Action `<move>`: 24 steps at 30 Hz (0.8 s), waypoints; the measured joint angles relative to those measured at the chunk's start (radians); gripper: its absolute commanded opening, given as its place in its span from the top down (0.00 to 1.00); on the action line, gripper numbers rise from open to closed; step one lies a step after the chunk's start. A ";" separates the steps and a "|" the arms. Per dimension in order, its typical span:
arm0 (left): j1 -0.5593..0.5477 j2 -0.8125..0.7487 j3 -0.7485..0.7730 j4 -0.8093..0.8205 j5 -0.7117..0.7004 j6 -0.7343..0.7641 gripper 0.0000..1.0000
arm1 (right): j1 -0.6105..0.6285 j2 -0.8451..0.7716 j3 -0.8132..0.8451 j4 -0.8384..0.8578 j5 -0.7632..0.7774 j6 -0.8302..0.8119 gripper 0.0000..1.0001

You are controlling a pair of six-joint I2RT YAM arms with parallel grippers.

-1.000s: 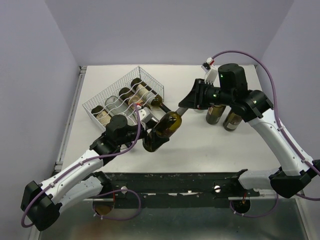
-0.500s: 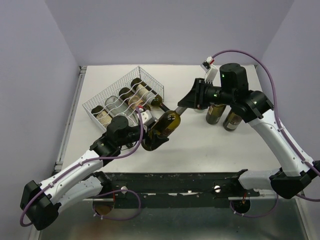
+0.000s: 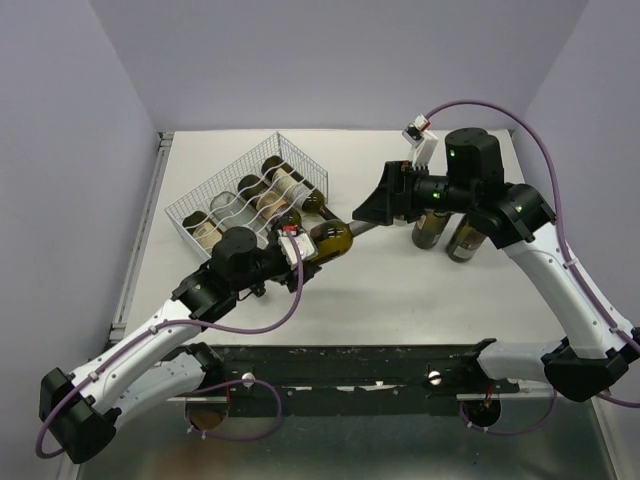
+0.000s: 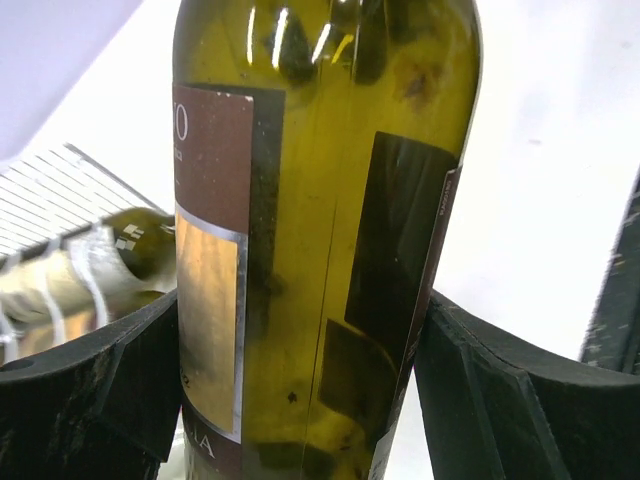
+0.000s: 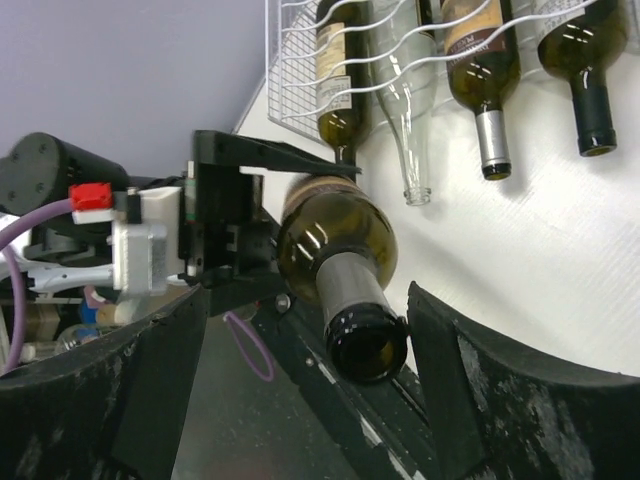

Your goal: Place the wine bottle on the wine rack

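Beside the wine rack point(image 3: 222, 173), two arms meet at a single wine bottle point(image 3: 330, 240).

We see the left arm stretched diagonally from its base across the table point(image 3: 400, 290), with the left gripper point(image 3: 305, 250) clenched on the bottle's labelled body, glass pressed on both sides. The right arm curves in from the far right, and the right gripper point(image 5: 310, 300) stands spread wide, its fingers point(image 5: 480, 390) clear of the neck that points between them. The bottle lies nearly level just outside the rack, not yet in it. It seems lifted off the table, though the overhead view leaves us unsure. Inside the rack rest four other bottles point(image 3: 262, 195), and two upright bottles point(image 3: 432, 230) stand under the right arm.
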 measured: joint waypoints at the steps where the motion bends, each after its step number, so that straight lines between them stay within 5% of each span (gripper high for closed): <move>1: 0.000 -0.005 0.013 -0.014 -0.003 0.046 1.00 | 0.000 0.000 0.005 -0.011 0.003 -0.010 0.11; 12: 0.000 -0.031 0.061 -0.106 -0.021 0.505 1.00 | 0.000 0.036 0.059 -0.097 0.008 -0.158 0.11; 24: 0.000 0.003 0.115 -0.160 -0.025 0.703 1.00 | 0.092 0.119 -0.045 -0.131 -0.045 -0.239 0.17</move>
